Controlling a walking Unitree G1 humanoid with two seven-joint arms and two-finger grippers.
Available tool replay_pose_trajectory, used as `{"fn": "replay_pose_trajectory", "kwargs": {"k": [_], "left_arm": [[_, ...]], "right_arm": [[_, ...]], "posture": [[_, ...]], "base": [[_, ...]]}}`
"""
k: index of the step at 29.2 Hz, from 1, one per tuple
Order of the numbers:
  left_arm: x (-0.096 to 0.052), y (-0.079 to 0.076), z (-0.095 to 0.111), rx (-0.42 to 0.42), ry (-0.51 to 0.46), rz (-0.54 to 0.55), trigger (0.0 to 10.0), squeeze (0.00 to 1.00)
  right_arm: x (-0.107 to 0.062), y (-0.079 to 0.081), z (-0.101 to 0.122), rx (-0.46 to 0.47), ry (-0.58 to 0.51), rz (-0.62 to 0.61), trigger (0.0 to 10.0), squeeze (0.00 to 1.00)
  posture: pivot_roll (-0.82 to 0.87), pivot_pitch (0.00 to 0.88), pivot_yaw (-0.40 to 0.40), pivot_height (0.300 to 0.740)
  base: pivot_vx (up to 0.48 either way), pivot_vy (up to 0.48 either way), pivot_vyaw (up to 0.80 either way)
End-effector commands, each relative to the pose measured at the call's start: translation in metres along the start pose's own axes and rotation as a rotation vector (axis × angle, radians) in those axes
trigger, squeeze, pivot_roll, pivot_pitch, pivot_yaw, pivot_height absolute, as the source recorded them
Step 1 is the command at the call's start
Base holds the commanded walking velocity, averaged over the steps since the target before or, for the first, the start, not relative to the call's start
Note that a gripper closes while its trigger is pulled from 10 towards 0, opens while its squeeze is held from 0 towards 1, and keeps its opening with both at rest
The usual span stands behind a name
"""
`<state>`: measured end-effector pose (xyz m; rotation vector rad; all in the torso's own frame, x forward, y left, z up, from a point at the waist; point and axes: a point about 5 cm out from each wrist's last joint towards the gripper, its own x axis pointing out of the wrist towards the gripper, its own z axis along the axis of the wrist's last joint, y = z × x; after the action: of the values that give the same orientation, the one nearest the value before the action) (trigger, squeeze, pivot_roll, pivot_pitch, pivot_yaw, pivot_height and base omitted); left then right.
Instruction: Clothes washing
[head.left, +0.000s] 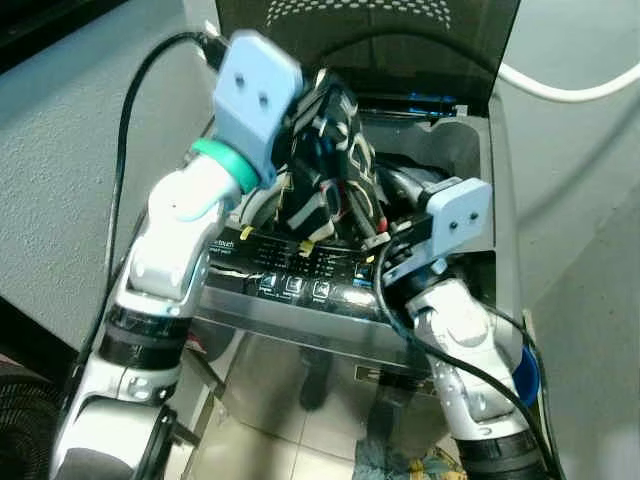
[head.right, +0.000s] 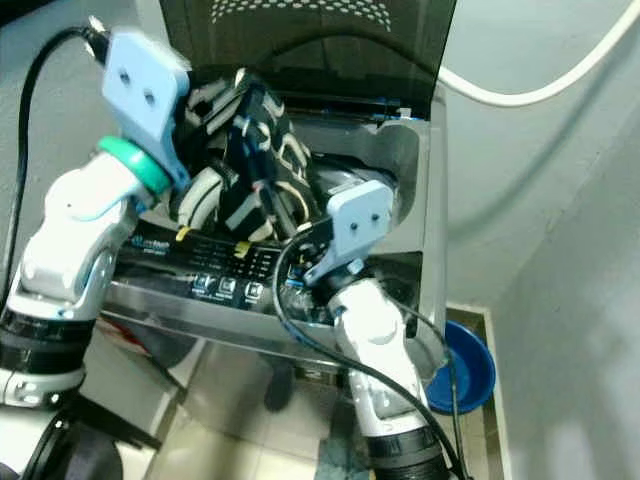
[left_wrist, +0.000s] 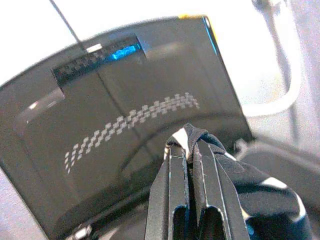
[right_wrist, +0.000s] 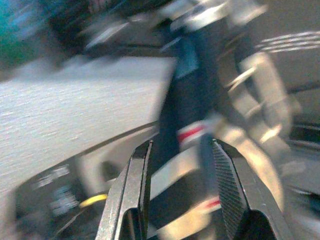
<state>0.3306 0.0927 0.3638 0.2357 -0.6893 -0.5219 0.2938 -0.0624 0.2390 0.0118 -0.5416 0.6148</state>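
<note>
Over the washer (head.left: 470, 170) — a crumpled black-and-white striped garment (head.left: 325, 150), hanging.

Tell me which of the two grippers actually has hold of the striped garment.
The left gripper: its fingers are pinched shut on a fold of the dark striped garment, held over the washing machine. The right gripper is open beside the cloth.

Head views down onto washer (head.left: 480, 180)
</note>
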Motion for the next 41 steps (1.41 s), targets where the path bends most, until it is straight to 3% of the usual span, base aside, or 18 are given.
{"fn": "replay_pose_trajectory", "kwargs": {"k": [1,4,7,11,16,17,21,24,25,26,29,30,37,40,41], "left_arm": [[0.011,0.004,0.016,-0.046,-0.066,0.0,10.0,0.0],[0.02,0.003,0.027,-0.075,-0.107,-0.023,10.0,0.0],[0.029,-0.005,0.038,-0.125,-0.147,-0.064,10.0,0.0],[0.027,-0.01,0.037,-0.138,-0.138,-0.072,10.0,0.0],[0.027,-0.01,0.037,-0.142,-0.133,-0.07,10.0,0.0],[0.027,-0.008,0.035,-0.136,-0.126,-0.063,10.0,0.0],[0.027,-0.003,0.029,-0.111,-0.104,-0.022,10.0,0.0],[0.027,-0.001,0.028,-0.102,-0.097,-0.006,10.0,0.0],[0.027,0.001,0.026,-0.098,-0.092,0.002,10.0,0.0],[0.026,0.002,0.025,-0.094,-0.086,0.009,10.0,0.0],[0.026,0.002,0.024,-0.092,-0.082,0.013,10.0,0.0],[0.027,0.004,0.022,-0.089,-0.073,0.028,10.0,0.0],[0.027,0.007,0.021,-0.089,-0.062,0.04,10.0,0.0],[0.024,-0.008,0.021,-0.197,-0.031,-0.093,10.0,0.0],[0.024,-0.008,0.021,-0.197,-0.031,-0.093,10.0,0.0]], "right_arm": [[0.005,0.02,-0.001,0.046,-0.003,0.09,10.0,0.0],[0.01,0.029,-0.003,0.048,-0.007,0.116,10.0,0.0],[0.022,0.033,-0.008,-0.018,0.001,0.064,10.0,0.0],[0.027,0.019,-0.013,-0.105,0.027,-0.083,10.0,0.0],[0.028,0.014,-0.013,-0.119,0.031,-0.116,10.0,0.0],[0.027,0.006,-0.01,-0.142,0.018,-0.161,10.0,1.0],[0.02,-0.009,0.01,-0.143,-0.072,-0.18,10.0,1.0],[0.015,-0.009,0.016,-0.148,-0.088,-0.131,10.0,1.0],[0.009,-0.01,0.021,-0.161,-0.094,-0.089,10.0,0.9],[0.005,-0.01,0.024,-0.178,-0.095,-0.062,10.0,0.23],[0.002,-0.01,0.026,-0.188,-0.096,-0.047,10.0,0.23],[-0.003,-0.009,0.03,-0.175,-0.092,-0.01,10.0,0.0],[-0.008,-0.012,0.035,-0.151,-0.09,0.013,10.0,0.0],[-0.001,-0.021,0.026,-0.247,-0.083,-0.111,10.0,0.0],[-0.001,-0.021,0.026,-0.247,-0.083,-0.111,10.0,0.0]], "posture": [[0.17,0.1,0.153,0.74],[0.17,0.099,0.155,0.74],[0.16,0.099,0.16,0.74],[0.16,0.099,0.16,0.74],[0.16,0.099,0.16,0.74],[0.17,0.103,0.161,0.74],[0.17,0.105,0.158,0.74],[0.17,0.105,0.158,0.74],[0.17,0.105,0.158,0.74],[0.16,0.109,0.158,0.74],[0.16,0.109,0.158,0.74],[0.16,0.11,0.163,0.74],[0.16,0.111,0.165,0.74],[0.17,0.11,0.17,0.74],[0.17,0.11,0.17,0.74]], "base": [[0.0,0.0,0.0],[0.0,0.0,0.0],[0.0,0.0,0.0],[0.0,0.0,0.0],[0.0,0.0,0.0],[0.0,0.0,0.0],[0.0,0.0,0.0],[0.0,0.0,0.0],[0.0,0.0,0.0],[0.0,0.0,0.0],[0.0,0.0,0.0],[0.0,0.0,0.0],[0.0,0.0,0.0],[0.0,0.0,0.0],[0.0,0.0,0.0]]}}
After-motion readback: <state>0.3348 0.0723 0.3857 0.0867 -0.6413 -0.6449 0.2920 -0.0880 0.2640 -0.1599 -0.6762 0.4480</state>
